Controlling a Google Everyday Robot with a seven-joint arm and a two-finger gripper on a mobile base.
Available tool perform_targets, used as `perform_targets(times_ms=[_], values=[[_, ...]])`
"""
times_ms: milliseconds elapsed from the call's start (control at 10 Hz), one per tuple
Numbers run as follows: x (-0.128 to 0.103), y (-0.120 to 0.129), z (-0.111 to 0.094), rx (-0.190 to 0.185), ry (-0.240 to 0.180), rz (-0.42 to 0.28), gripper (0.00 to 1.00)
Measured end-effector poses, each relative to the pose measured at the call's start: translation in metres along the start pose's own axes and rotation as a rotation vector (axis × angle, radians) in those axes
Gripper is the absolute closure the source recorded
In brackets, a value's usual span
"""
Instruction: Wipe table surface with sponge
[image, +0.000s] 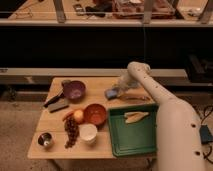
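The light tan wooden table surface (102, 150) fills the middle of the camera view. The small blue-grey sponge (111, 93) lies on it near the far edge, right of the purple bowl. My gripper (119, 90) comes down from the white arm on the right and is shut on the sponge, pressing it onto the tabletop. The gripper hides the sponge's right part.
A purple bowl (75, 90), a dark grey block with black handle (56, 102), an orange bowl (95, 113), an orange fruit (78, 116), grapes (71, 131), a white cup (88, 133) and a metal cup (45, 140) stand left. A green tray (134, 137) lies front right.
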Motion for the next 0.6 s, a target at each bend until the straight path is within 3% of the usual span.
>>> perform_targets(times_ms=[400, 600], values=[[-0.038, 0.025, -0.006, -0.026, -0.04, -0.097, 1.0], [-0.038, 0.044, -0.016, -0.034, -0.041, -0.106, 1.0]])
